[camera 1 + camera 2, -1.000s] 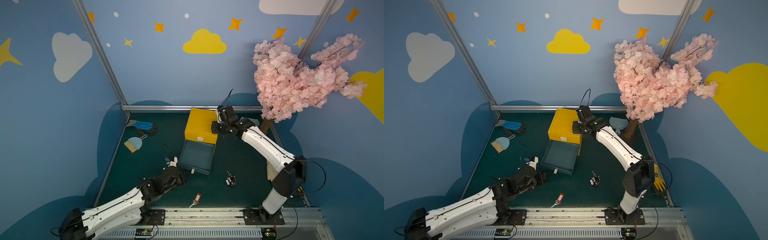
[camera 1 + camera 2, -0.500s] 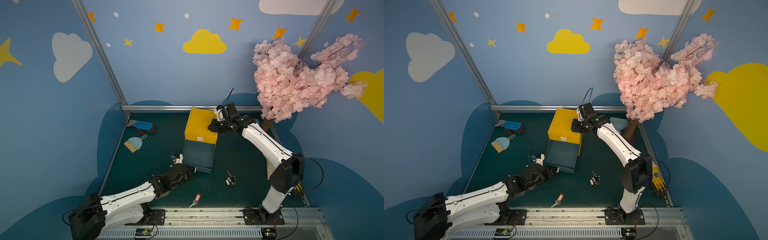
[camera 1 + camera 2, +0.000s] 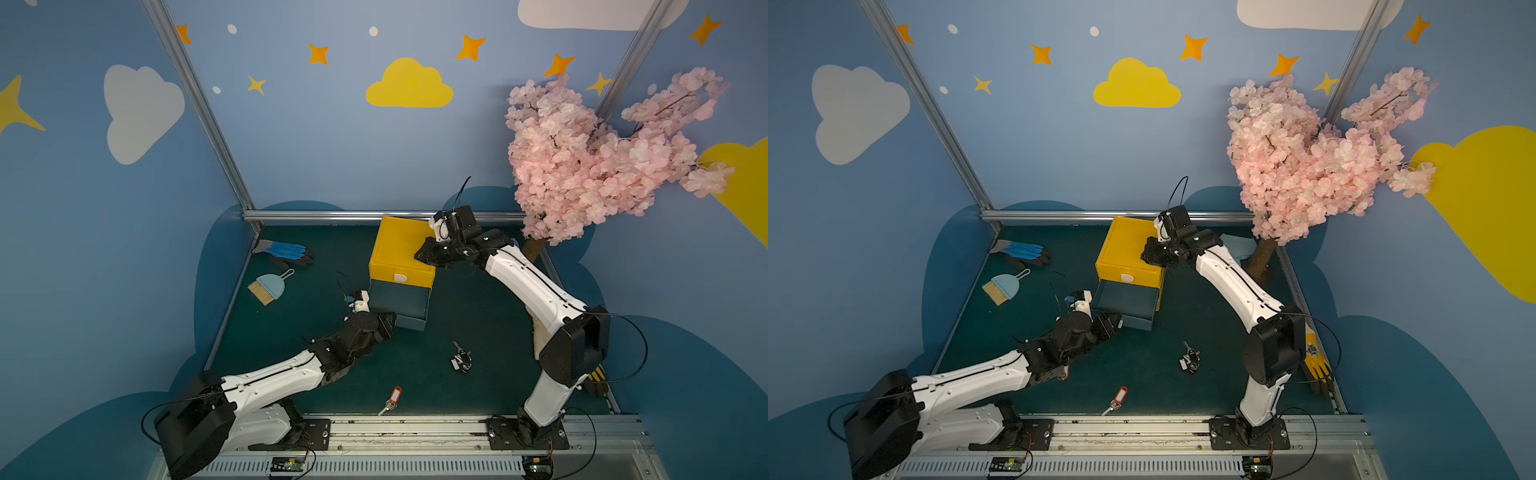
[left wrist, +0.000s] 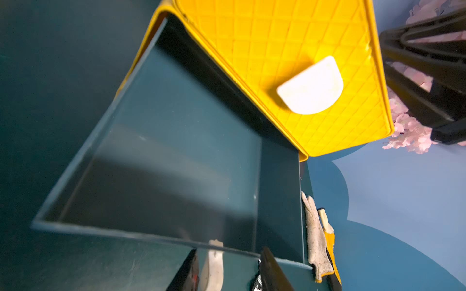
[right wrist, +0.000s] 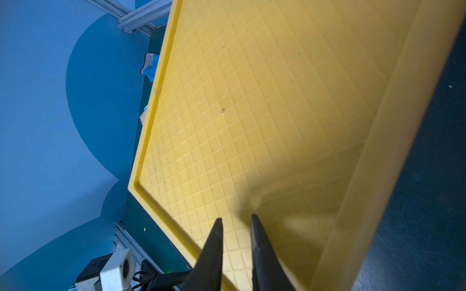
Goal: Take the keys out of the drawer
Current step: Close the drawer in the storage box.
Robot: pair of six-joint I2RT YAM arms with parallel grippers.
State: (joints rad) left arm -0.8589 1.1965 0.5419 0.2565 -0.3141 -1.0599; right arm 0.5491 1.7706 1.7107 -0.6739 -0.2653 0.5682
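Left wrist view, Mia: I've got the left gripper (image 4: 229, 250) at the front of the dark teal pulled-out drawer (image 4: 277, 201). Its jaws are released and stand either side of the drawer's white handle tab (image 4: 213, 264), with a gap showing on one side.

Copy. And the yellow quilt-patterned plastic cabinet (image 3: 399, 249) itself?

The drawer sticks out of the cabinet's lower front. My right gripper (image 5: 236, 218) sits over the cabinet's top, near its right edge. In the right wrist view its fingers (image 5: 261, 252) are parted by a narrow slit with nothing between them. I can't tell whether the tips press on the top.

Where are the keys (image 3: 1190, 359)?

Both top views put them on the dark green mat (image 3: 478, 311), outside the drawer. The black-and-white bunch of small silver keys (image 3: 461, 359) lies in front of the cabinet and off to its right, past the drawer's front corner. The single silver key with an oblong orange-red tag (image 3: 392, 399) lies straight in front of the cabinet, farther out than the bunch, near the metal base rail (image 3: 415, 426).

Anything else around the cabinet?

A blue-and-black glove (image 3: 284, 253) and a pale blue dustpan brush (image 3: 266, 286) lie to its left, well apart from it. A pink blossom tree (image 3: 602, 153) stands to its right.
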